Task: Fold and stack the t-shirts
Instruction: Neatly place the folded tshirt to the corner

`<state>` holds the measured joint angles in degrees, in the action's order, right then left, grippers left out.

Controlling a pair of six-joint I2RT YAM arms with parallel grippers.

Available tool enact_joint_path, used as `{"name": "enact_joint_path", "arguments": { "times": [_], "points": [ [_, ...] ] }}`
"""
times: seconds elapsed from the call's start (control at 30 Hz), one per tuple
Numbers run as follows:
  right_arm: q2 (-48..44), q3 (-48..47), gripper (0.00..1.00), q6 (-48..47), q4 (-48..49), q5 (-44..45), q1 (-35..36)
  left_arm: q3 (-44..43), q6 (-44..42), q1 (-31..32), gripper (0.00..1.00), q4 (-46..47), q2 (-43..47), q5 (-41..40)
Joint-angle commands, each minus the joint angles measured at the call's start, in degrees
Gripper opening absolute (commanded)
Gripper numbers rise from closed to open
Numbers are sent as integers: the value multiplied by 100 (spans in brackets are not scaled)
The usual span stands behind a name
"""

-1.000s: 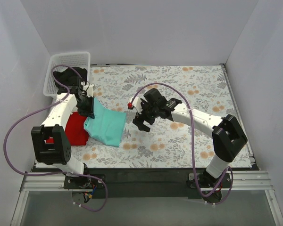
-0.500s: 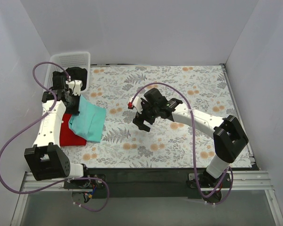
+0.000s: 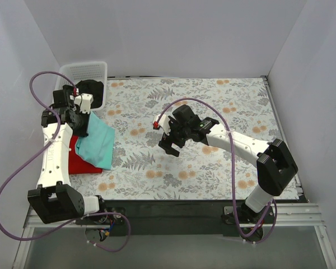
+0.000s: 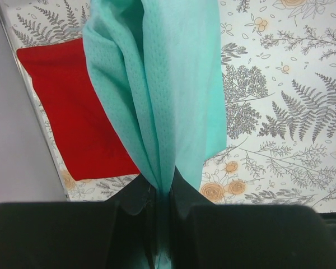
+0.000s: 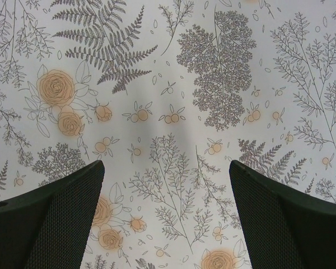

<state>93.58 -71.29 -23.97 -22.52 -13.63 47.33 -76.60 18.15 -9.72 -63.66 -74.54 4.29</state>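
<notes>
At the left edge of the fern-and-rose printed worktop [image 3: 229, 106], our left end effector [image 4: 159, 195] is pinched tight on a gathered edge of the teal mesh-knit t-shirt [image 4: 173, 84]. The shirt runs away from the grip in long, soft folds. It lies partly over the flat red folded t-shirt [image 4: 73, 112], which sits beside the left wall. From above, the teal one overhangs the red one toward the middle of the worktop, and we cannot tell how much of it rests on the red cloth.

We judge the task partly done. The red shirt looks folded and set down as the base of the stack. The teal shirt looks folded and brought over it, but it is not yet released or squared up. At the far left corner a white plastic lattice basket [image 3: 87, 67] holds something dark [image 3: 94, 88]. We cannot tell whether that is another shirt to fold.

The teal fabric is thin and finely perforated, like sports mesh, and it drapes limply with rounded creases. The red shirt is smooth and matte, a neat rectangle with straight edges. The worktop covering is pale, with grey ferns and orange blooms.

Our right end effector [image 5: 167, 190] is spread wide and holds nothing. It hovers over bare print, well apart from both shirts.
</notes>
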Motion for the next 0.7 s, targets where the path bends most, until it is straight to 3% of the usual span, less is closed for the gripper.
{"name": "enact_joint_path", "arguments": {
  "times": [0.0, 0.27, 0.67],
  "points": [
    [-226, 45, 98, 15, 46, 0, 22, -224, -189, -66, 0, -208, 309, 45],
    [-209, 1, 98, 6, 11, -17, 22, -505, -347, -197, 0, -305, 265, 1],
    [-165, 53, 98, -3, -24, 9, 22, -101, -699, -698, 0, 116, 142, 10]
  ]
}}
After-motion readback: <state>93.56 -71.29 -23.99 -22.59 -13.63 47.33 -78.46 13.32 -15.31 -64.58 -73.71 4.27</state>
